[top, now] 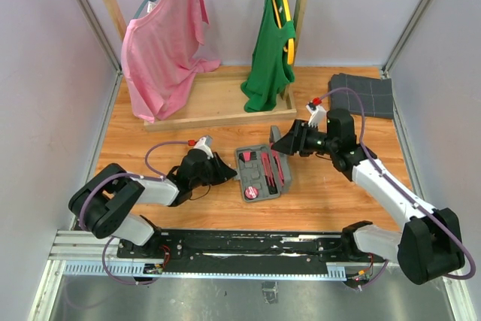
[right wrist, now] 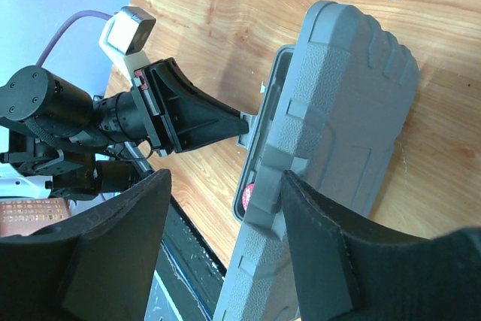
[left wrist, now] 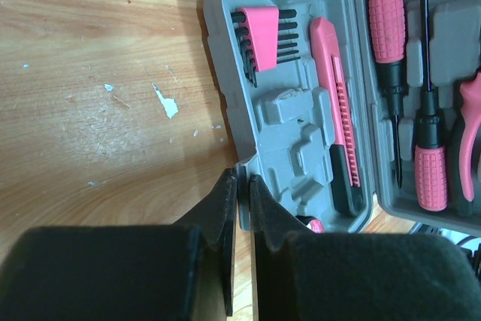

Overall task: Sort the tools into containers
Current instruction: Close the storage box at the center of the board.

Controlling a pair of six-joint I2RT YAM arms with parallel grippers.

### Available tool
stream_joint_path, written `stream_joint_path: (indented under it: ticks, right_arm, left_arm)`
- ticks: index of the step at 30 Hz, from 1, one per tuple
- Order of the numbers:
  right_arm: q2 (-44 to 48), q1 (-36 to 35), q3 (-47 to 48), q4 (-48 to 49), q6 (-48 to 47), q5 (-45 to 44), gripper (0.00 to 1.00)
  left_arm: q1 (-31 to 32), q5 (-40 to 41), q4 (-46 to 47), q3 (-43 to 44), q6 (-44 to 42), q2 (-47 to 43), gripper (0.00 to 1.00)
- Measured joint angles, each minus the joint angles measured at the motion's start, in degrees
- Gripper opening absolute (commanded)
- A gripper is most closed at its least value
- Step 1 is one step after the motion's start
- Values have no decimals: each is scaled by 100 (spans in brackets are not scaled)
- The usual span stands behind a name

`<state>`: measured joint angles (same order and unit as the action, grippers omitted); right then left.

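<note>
A wooden worktop is carrying everything. Far beyond both pincers, a wooden clothes rack is standing at the back edge, with a pink shirt and a green shirt hanging from it. Behind the right pincer, a dark folded cloth is lying near the corner.

The grey tool case is sitting between the two pincers, hinged open. The left pincer is clenching a small tab on the case's near rim, its tips pressing together on it. The right pincer is standing released at the opposite side. The raised half's rim is passing between its fingers; one finger is lying against the outer shell and the other is staying clear of it.

Just beyond the left pincer's tips, the nearer half is showing its moulded recesses. A long pink knife is lying in one, and a pink holder of black hex keys is sitting further out. Close beside the tips, a small round red piece is peeking over the rim. Further right, in the other half, two screwdrivers with pink grips are lying head to tail. Pink-handled pliers are showing at the edge of the left wrist view.
</note>
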<state>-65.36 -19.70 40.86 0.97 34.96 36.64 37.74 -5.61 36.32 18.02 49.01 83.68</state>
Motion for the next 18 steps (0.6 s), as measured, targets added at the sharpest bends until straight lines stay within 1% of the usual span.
stream_joint_path:
  ticks: [3, 18]
  right_arm:
    - [-74, -33, 39, 35, 20, 35, 63]
    - [-717, -647, 363, 315, 125, 140, 63]
  left_arm:
    - [11, -9, 4, 15, 15, 22, 1]
    - [72, -92, -4, 74, 35, 59, 1]
